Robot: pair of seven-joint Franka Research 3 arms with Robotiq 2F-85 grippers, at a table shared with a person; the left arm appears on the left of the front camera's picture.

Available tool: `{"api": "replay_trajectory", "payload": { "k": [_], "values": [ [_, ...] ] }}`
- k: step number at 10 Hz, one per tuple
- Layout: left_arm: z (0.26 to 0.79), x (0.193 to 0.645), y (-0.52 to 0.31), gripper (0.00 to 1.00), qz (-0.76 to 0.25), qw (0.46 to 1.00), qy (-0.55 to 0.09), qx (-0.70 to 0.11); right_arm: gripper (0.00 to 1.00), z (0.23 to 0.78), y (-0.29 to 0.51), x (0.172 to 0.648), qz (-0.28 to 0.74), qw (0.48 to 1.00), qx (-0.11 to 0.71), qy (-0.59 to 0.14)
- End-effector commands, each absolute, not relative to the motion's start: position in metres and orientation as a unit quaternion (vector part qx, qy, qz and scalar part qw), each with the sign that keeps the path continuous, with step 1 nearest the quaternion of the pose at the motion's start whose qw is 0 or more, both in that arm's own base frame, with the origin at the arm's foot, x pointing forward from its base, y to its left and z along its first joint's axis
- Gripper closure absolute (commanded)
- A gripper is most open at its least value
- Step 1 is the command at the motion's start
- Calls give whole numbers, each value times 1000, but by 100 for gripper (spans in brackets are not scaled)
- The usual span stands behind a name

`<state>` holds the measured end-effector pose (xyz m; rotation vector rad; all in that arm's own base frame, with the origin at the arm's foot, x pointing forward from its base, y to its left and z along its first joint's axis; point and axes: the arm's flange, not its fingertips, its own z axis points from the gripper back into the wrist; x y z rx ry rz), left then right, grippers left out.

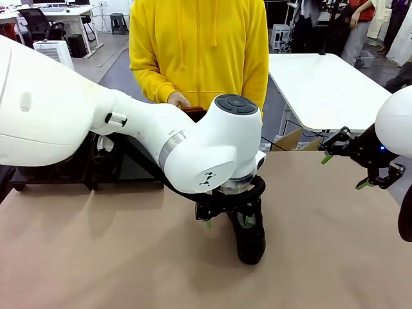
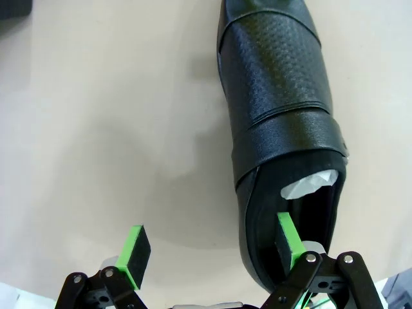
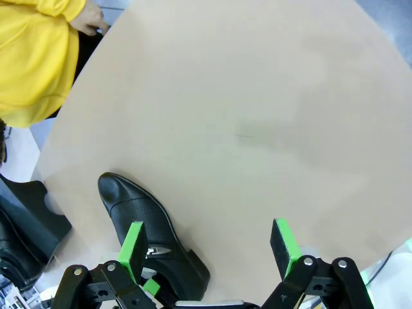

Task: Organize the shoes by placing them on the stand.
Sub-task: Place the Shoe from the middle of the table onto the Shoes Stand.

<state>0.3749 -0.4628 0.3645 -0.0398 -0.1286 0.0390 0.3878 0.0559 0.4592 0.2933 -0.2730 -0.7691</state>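
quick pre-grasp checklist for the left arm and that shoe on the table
1. Left gripper open: ok, the jaws stand wide apart.
2. Jaws straddling the black shoe's side wall: ok, one green pad sits inside the opening by the white paper, the other pad outside over the table.
3. Pads touching leather: cannot tell.
4. Shoe lying flat on the table: ok in the front view.
5. Right gripper clear of the shoe: ok, open and raised off to the side.
6. Free place on the stand: cannot tell, the left arm blocks it.
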Motion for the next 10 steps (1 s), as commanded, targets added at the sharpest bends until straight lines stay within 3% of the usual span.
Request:
{"api": "replay_trajectory", "payload": {
  "k": [1,6,10],
  "values": [
    [356,377,-470,0,28,999,-36,1,0,458,53,388,-364,909,149,-135],
    [347,379,-473,96,22,999,-42,-12,0,458,53,388,-364,909,149,-135],
    [348,377,-475,100,8,999,-46,-28,0,458,53,388,-364,909,149,-135]
  ]
}}
